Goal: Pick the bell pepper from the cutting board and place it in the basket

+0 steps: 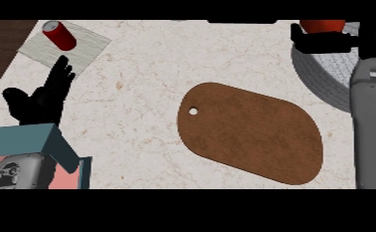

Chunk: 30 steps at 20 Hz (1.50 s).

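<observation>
The brown cutting board [249, 131] lies in the middle of the counter with nothing on it. The red bell pepper [322, 25] is at the top right, partly cut off by the view's edge, with my right hand [323, 42] curled round its lower part. Hand and pepper are over the far rim of the grey mesh basket [327, 74], which sits at the right edge and is partly hidden by my grey right forearm [363, 121]. My left hand [40, 96] rests open at the left side, fingers pointing up.
A red can [58, 35] stands on a pale square mat [84, 47] at the top left, just beyond my left hand. A dark wooden strip [13, 37] borders the counter's left corner. A teal block [51, 146] fills the lower left.
</observation>
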Motion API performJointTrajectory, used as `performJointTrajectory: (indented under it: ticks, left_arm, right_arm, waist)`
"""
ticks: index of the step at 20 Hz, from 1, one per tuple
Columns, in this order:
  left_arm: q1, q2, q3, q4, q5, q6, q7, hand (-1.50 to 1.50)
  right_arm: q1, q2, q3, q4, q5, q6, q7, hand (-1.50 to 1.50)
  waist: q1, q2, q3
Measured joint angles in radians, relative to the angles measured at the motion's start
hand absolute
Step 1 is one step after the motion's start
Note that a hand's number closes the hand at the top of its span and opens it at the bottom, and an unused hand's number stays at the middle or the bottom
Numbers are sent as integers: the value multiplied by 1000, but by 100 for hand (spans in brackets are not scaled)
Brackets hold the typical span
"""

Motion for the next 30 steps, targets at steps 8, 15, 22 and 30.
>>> performJointTrajectory:
  ticks: [8, 15, 22, 30]
  left_arm:
    - [-13, -4, -3, 18, -11, 3, -11, 0]
    - [-39, -17, -7, 46, -18, 13, -14, 0]
    - [-49, -13, -11, 25, -17, 10, 12, 0]
    - [-45, -3, 0, 16, -10, -1, 5, 0]
  right_arm:
    - [-120, -74, -24, 336, 48, -44, -109, 150]
    - [-175, -147, -78, 620, 48, -86, -257, 150]
    - [-246, -237, -151, 876, -1, -75, -421, 150]
    - [-219, -343, -8, 902, 166, -117, -575, 150]
  waist:
    - [3, 2, 0]
    - [6, 4, 1]
    - [12, 6, 1]
    - [19, 10, 0]
